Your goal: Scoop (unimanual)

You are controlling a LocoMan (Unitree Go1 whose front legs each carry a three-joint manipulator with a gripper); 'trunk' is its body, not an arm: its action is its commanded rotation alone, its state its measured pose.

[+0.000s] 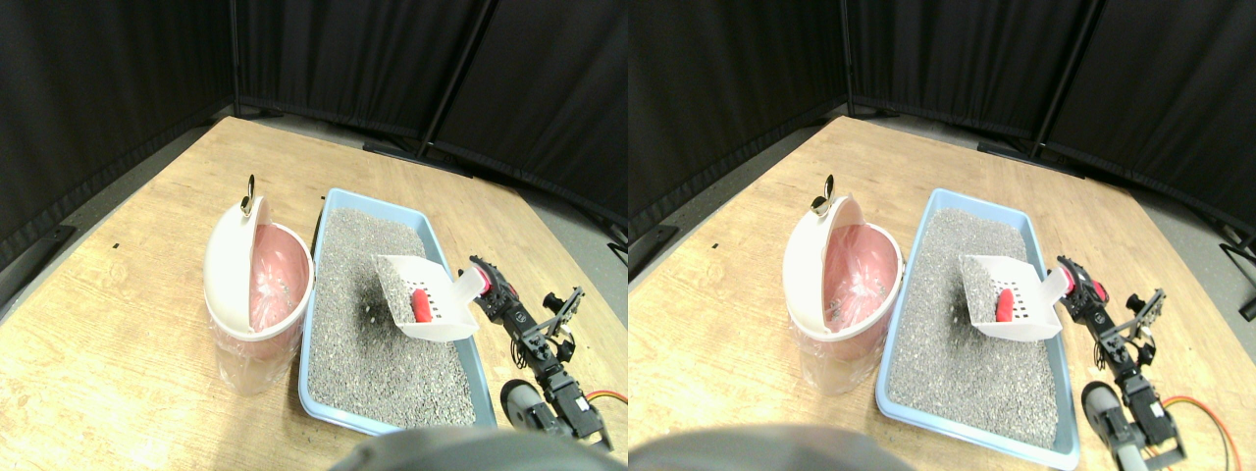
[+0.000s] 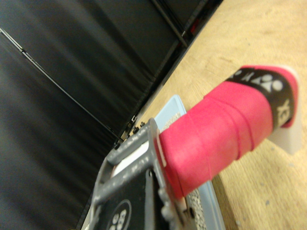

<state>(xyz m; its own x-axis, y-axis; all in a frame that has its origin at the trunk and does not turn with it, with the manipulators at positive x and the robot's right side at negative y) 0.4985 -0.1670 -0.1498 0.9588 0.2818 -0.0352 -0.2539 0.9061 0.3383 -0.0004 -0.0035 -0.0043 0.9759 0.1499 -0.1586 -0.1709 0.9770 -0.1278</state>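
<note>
A white slotted scoop (image 1: 424, 287) hangs tilted above the right side of the grey litter (image 1: 363, 343) beside a dark patch in it. In the scoop lies a small red object (image 1: 420, 305). My right gripper (image 1: 488, 283) is shut on the scoop's handle at the tray's right edge. In the wrist view the pink-wrapped handle (image 2: 216, 129) with a black band fills the middle, beside the dark jaw. The litter lies in a light blue tray (image 1: 307, 339).
To the left of the tray stands a pink bin (image 1: 275, 294) with a plastic liner and its white lid (image 1: 228, 260) tipped open. The wooden table (image 1: 118, 373) extends to the left. Black curtains (image 1: 118, 59) close off the back. An orange cable (image 1: 610, 396) trails by my arm.
</note>
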